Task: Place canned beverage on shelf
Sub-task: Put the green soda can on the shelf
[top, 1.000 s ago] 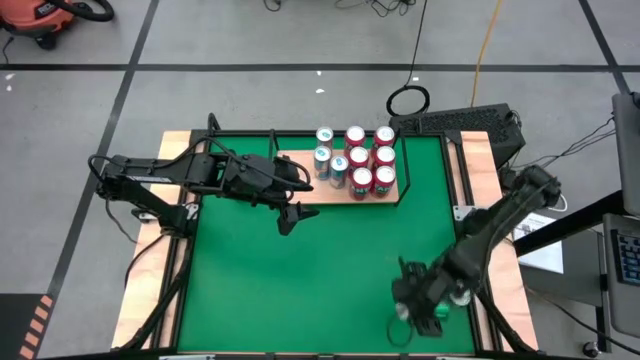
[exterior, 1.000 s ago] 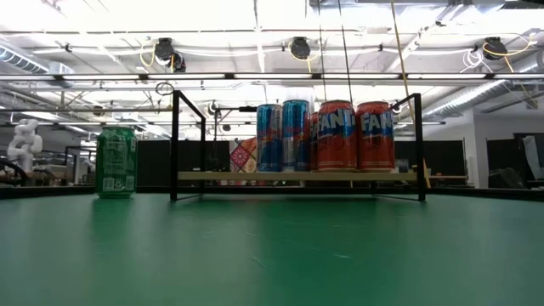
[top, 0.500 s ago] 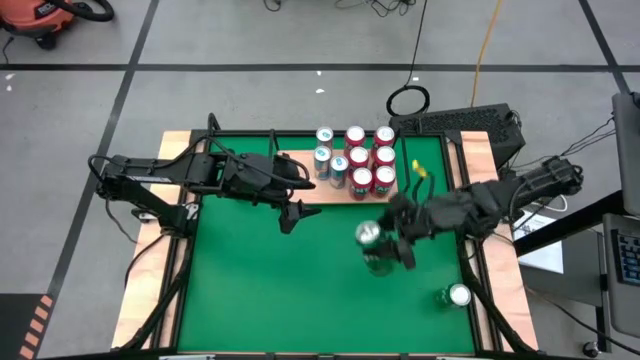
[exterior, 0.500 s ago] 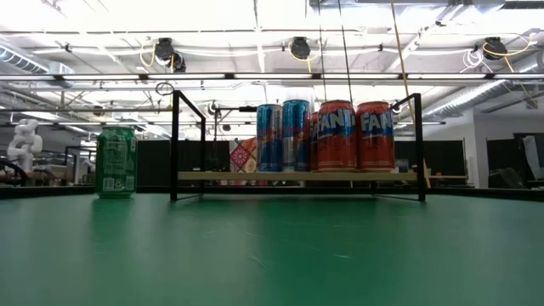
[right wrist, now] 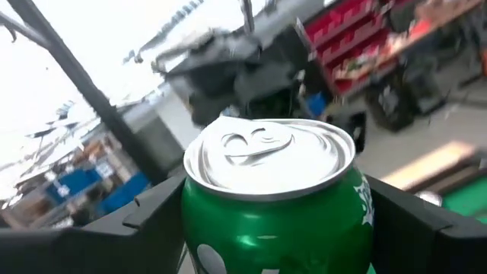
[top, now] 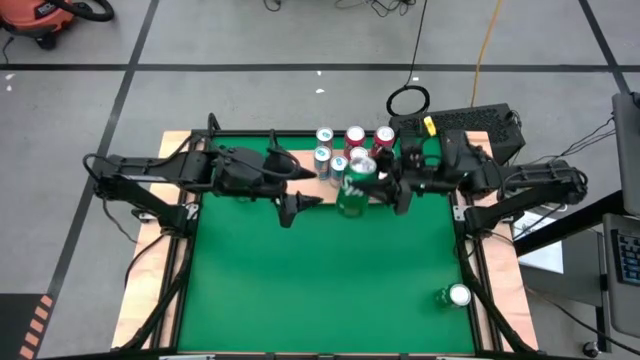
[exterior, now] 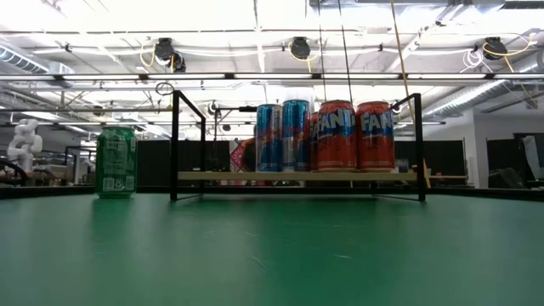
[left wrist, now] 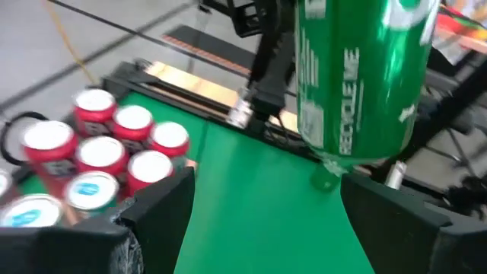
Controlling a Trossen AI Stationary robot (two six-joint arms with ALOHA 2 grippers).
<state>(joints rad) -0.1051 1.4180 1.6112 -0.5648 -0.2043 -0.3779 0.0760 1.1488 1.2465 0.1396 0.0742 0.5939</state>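
Since a second ago your right gripper (top: 375,190) has swung from the table's near right corner up to the front edge of the shelf (top: 300,190), carrying the green can (top: 352,195) clasped between its fingers, lifted clear of the mat and just in front of the cans (top: 355,152) already standing on the shelf. Your left gripper (top: 300,205) has barely shifted; it waits released just left of that can. A second green can (top: 457,296) stands well apart from the shelf, near the table's front right. Judge the can rigid but thin-walled, smooth and slippery: grip it mid-body across the sides, firmly without denting.
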